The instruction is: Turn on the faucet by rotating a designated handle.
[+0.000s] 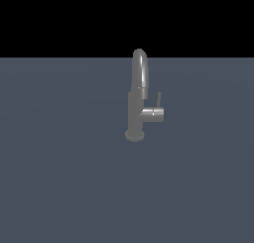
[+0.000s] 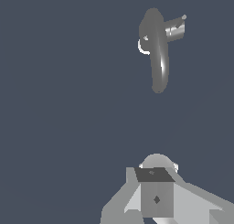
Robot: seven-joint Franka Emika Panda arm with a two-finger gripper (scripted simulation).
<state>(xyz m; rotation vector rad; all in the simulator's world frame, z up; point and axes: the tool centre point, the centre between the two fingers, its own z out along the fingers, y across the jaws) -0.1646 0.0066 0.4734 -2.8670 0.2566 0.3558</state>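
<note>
One faucet (image 1: 136, 108) stands alone, handle (image 1: 159, 99) unobstructed; tool (image 2: 155, 195) state unclear.

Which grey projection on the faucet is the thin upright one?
The handle, a slim rod rising from the side stub's end; the spout is thick and arched.

A: What's visible of the robot itself?

B: Only in the wrist view. The hand (image 2: 156, 191) is untextured grey, flat-shaded and faceted.

A: Shapes?

B: A boxy mid-grey block in the centre with a darker top face. 1 small dark diamond mark on its front face, and a fainter one on the top face. A pale rounded dome sits behind it. Lighter angular grey panels flare out on both sides.

A: Cables, screws?

B: Can't make out any. The arm doesn't appear in the exterior view.
</note>
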